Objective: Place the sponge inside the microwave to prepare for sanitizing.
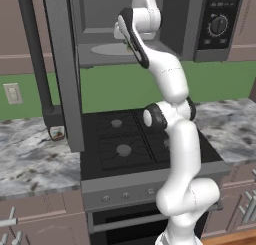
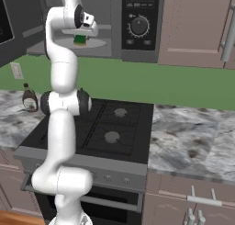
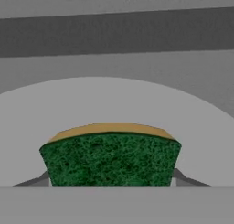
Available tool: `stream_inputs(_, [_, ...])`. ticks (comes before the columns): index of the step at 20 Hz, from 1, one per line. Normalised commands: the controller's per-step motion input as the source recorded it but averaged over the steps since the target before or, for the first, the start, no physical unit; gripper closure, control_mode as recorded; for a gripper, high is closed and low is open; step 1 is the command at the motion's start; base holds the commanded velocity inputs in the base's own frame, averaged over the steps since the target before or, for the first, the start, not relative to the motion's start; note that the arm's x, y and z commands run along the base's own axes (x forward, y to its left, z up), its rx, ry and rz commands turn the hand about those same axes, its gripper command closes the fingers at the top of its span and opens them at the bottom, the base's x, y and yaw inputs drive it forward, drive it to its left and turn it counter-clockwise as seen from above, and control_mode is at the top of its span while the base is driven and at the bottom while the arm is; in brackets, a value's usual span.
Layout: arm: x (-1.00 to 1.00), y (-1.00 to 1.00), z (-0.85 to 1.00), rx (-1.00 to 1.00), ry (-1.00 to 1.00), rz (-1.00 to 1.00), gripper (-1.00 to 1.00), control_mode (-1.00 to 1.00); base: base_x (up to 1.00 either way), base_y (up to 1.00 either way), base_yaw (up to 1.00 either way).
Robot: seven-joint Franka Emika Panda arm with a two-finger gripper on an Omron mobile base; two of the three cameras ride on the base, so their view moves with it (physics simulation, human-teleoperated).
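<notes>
Sponge (image 3: 109, 157) sits clamped in gripper (image 3: 109, 179) above microwave (image 2: 137, 22) plate (image 3: 36, 127); no writing legible.

From my remote seat I see the marbled grey table (image 1: 30, 159) running across the middle of both base views, split by the black stove (image 1: 130, 139) set into it. In the left base view a brown bottle (image 1: 57, 132) stands on the table at centre left, just beside the open door's lower edge; in the right base view it stands at far left. Up top, the microwave (image 2: 137, 22) floor carries a round plate (image 3: 114, 109), and the sponge (image 3: 109, 157) is held in the gripper above that plate, green face toward the hand view.
</notes>
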Motion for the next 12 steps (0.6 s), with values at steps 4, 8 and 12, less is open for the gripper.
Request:
stream_inputs(4, [0.04,0.08,-0.02,0.0,0.0,0.0,1.0,-1.0,0.0,0.0,0.0])
stream_inputs(8, [0.0,0.12,0.0,0.0,0.0,0.0,-1.0,-1.0,0.0,0.0,0.0])
stream_inputs(12, [0.0,0.04,0.0,0.0,0.0,0.0,-1.0,-1.0,0.0,0.0,0.0])
